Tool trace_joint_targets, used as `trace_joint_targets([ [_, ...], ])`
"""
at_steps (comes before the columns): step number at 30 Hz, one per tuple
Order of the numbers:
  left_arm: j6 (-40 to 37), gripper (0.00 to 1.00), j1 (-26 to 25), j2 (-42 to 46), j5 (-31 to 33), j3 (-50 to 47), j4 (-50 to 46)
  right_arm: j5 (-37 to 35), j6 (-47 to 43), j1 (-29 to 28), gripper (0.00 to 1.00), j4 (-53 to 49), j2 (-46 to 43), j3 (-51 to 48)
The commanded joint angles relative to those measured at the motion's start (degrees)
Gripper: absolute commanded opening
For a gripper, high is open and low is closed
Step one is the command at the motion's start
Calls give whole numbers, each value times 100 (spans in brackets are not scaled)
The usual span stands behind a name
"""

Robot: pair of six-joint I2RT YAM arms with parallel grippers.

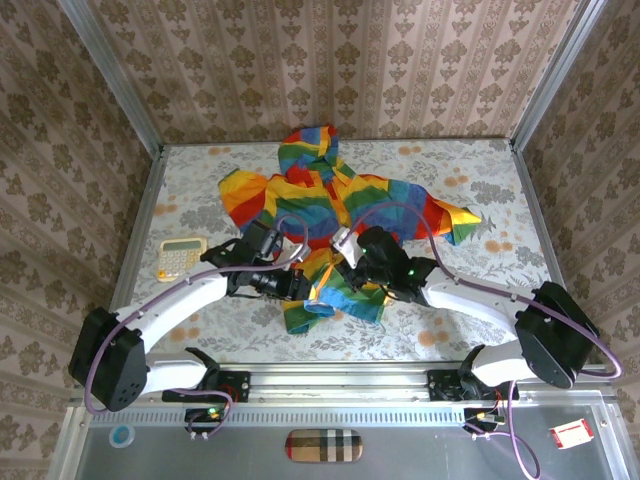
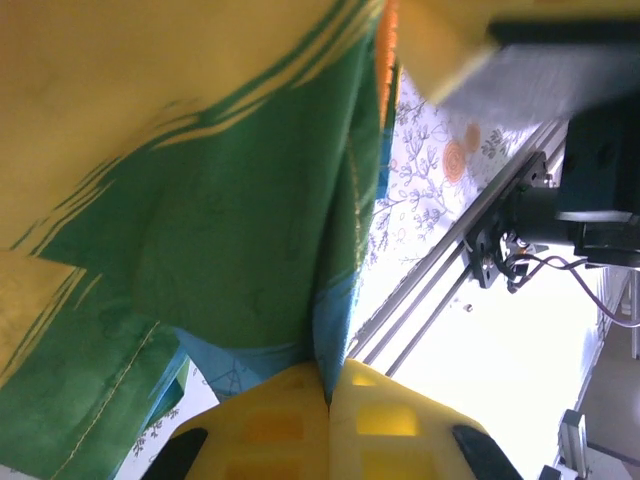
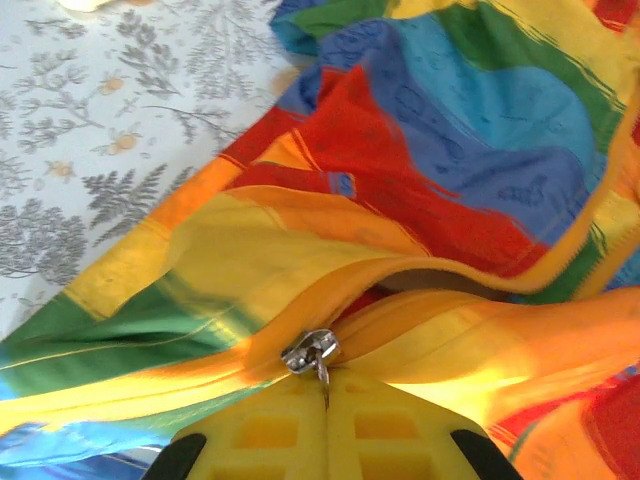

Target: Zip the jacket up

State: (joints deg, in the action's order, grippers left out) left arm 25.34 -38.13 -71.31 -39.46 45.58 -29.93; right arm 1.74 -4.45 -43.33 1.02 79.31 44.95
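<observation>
**Top external view**
- Jacket [image 1: 330, 195]: you will find it crumpled at mid-table, rainbow-striped. The hood lies toward the far wall, one sleeve is spread to the right, and the lower hem is bunched nearest the arm bases.
- Left gripper [image 1: 303, 288]: it reaches in from the left to the jacket's bunched lower front.
- Right gripper [image 1: 343, 255]: it comes in from the right, just beside the left one and over the same bunched cloth. You cannot judge either set of jaws from here.
- Calculator [image 1: 181, 257]: it lies flat on the table [image 1: 480, 180], left of the jacket and apart from it.

**Left wrist view**
- Left gripper [image 2: 328, 395]: your yellow fingers [image 2: 270, 430] are pressed together with a fold of green and blue fabric pinched between them, so the jaws are clenched on the jacket [image 2: 230, 230].
- Cloth: it is yellow above and green below.
- Orange zipper tape [image 2: 386, 50]: it runs along the fabric edge at the top.
- Table [image 2: 430, 170] and metal rail [image 2: 440, 290]: both lie beyond, to the right.

**Right wrist view**
- Right gripper [image 3: 326, 385]: the yellow fingers [image 3: 260, 435] are closed together. The metal zipper pull [image 3: 310, 352] sits at their tips, with its tab running down into the seam between the pads.
- Orange zipper tape [image 3: 480, 330]: the two sides part to the right of the pull, with a gap between them.
- Jacket [image 3: 450, 150]: red, blue and green stripes lie rumpled behind.
- Table [image 3: 80, 130]: the floral surface shows at upper left.
</observation>
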Motion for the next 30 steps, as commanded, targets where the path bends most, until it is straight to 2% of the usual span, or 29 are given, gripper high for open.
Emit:
trace_joint_targets([
  [1,-174,0,-78,169,-255,-198,-807,-619,76,287,0,-220,245,323],
  [11,-29,0,-90,299,-291,-404,-699,-579,194,725,0,-440,776,933],
  [30,418,0,-177,904,-264,-925,-488,-376,230,1394,0,-771,2340,2636],
])
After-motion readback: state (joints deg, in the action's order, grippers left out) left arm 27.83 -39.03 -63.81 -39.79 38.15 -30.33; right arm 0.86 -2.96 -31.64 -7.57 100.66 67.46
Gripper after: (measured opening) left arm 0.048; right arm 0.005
